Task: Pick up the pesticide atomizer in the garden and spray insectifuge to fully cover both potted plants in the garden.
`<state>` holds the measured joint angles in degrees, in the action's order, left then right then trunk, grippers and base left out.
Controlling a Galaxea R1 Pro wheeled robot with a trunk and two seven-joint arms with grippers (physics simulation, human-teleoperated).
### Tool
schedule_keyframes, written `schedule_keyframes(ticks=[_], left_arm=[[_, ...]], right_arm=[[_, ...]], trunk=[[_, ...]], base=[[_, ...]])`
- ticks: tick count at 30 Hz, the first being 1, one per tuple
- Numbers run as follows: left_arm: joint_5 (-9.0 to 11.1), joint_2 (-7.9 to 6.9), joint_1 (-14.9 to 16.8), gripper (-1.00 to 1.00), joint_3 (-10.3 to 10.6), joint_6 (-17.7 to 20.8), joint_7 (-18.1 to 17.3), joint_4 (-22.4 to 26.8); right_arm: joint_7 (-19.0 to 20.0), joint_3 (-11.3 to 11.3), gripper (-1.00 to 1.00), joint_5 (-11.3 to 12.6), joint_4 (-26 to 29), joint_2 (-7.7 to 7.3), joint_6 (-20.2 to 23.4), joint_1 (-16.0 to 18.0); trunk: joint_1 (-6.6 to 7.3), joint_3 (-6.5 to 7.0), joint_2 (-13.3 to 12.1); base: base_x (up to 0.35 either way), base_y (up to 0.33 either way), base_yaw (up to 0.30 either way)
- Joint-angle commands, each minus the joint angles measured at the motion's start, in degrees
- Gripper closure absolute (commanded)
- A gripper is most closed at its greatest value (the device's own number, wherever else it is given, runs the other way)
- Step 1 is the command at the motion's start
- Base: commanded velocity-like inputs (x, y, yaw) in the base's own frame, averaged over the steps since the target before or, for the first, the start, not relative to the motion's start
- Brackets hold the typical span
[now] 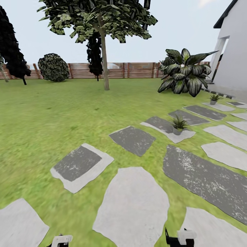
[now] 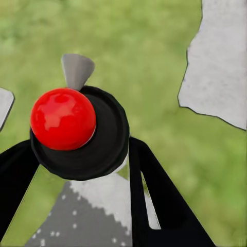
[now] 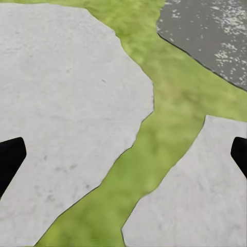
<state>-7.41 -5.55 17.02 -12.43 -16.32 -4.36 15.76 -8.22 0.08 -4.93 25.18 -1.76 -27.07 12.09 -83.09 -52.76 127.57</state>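
The left hand is closed around the pesticide atomizer, its black fingers flanking the round black cap with red knob and grey nozzle, above the lawn. The right hand is spread wide and holds nothing, hanging over pale stepping stones. Ahead in the garden, one potted plant stands on a grey stone; the other potted plant sits farther off near the house wall, beside the big striped shrub.
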Motion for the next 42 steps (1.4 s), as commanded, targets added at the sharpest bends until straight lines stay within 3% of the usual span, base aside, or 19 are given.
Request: schedule_keyframes(ticks=[1, 9, 36, 42], left_arm=[[-0.59, 0.02, 0.03, 1.0, -0.49, -0.21, -0.27, -0.03], [-0.59, 0.02, 0.03, 1.0, -0.47, -0.21, -0.3, -0.03], [-0.59, 0.02, 0.03, 1.0, -0.48, -0.21, -0.29, -0.03], [-0.59, 0.02, 0.03, 1.0, -0.48, -0.21, -0.29, -0.03]], right_arm=[[-0.4, 0.01, -1.0, -0.52, -0.05, 0.01, -0.09, 0.04], [-0.4, 0.01, -1.0, -0.43, -0.04, 0.01, -0.09, 0.04], [-0.4, 0.01, -1.0, -0.43, -0.05, 0.01, -0.09, 0.04], [-0.4, 0.01, -1.0, -0.43, -0.05, 0.01, -0.09, 0.04]], trunk=[[-0.02, -0.05, 0.03], [-0.02, -0.05, 0.03], [-0.02, -0.05, 0.03], [-0.02, -0.05, 0.03]], base=[[0.34, 0.0, 0.0], [0.34, 0.0, -0.026], [0.34, 0.0, -0.282], [0.34, 0.0, -0.082]])
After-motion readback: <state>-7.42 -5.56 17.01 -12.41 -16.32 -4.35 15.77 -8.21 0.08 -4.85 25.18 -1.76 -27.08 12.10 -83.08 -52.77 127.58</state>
